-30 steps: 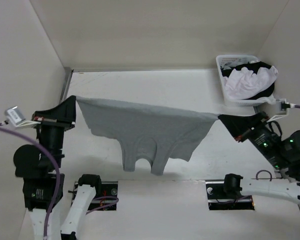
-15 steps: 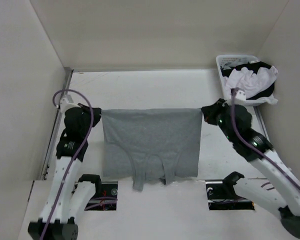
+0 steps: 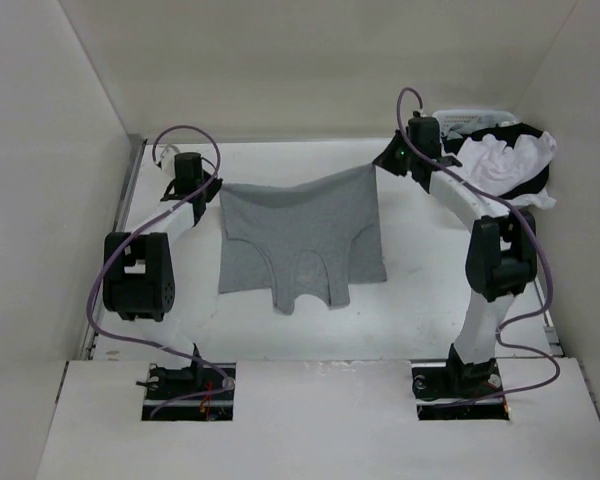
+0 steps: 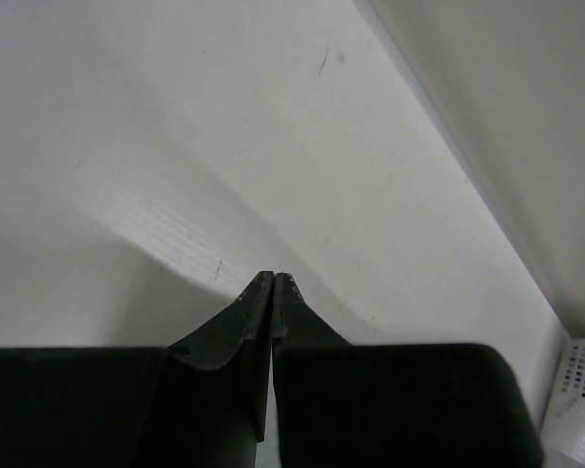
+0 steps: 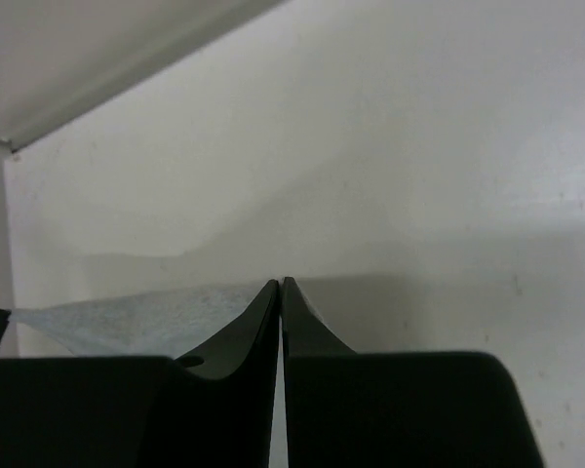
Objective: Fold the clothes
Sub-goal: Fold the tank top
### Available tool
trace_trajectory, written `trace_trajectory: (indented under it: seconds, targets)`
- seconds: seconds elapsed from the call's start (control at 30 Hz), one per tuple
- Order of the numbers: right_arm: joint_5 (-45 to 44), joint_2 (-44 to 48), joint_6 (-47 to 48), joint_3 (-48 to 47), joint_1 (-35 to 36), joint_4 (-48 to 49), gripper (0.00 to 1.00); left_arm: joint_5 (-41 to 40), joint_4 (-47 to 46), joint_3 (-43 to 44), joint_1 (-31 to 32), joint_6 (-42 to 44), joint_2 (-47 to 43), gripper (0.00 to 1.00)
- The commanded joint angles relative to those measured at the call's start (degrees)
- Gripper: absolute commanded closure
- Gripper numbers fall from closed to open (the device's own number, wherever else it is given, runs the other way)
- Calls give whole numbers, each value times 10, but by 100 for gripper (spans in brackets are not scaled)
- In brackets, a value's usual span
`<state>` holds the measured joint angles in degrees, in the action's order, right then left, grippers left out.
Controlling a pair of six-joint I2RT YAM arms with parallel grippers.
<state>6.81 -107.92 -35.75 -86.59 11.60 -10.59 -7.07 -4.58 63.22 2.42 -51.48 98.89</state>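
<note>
Tank top (image 3: 300,235), hem far, straps near, long axis front-to-back.

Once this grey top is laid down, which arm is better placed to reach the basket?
Probably right: the right gripper, pinching a corner of the tank top, sits beside the basket; the left gripper holds the opposite corner.

Left tool (image 4: 274,279) tips pressed together over white table (image 4: 175,117); wall (image 4: 526,107) right.
</note>
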Motion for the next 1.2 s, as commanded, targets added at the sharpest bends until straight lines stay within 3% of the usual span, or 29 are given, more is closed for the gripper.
trace_trajectory:
  seconds: [0.0,0.17,0.4,0.67,0.9,1.17]
  targets:
    - [22,-40,20,-91,-18,-3,93,10,-55,64,-14,-2,14,100]
    - [11,17,16,-13,-19,31,93,18,-66,20,-16,-10,-47,100]
    - [8,134,-17,177,-17,120,93,21,-100,-116,-7,-44,-157,100]
    - [3,211,-22,293,-37,151,94,29,-75,-272,6,-48,-334,100]
    - [-8,225,-28,362,-40,161,94,40,-30,-384,9,-42,-442,100]
    - [-25,220,-51,423,-40,173,92,69,-23,-507,-6,-42,-507,99]
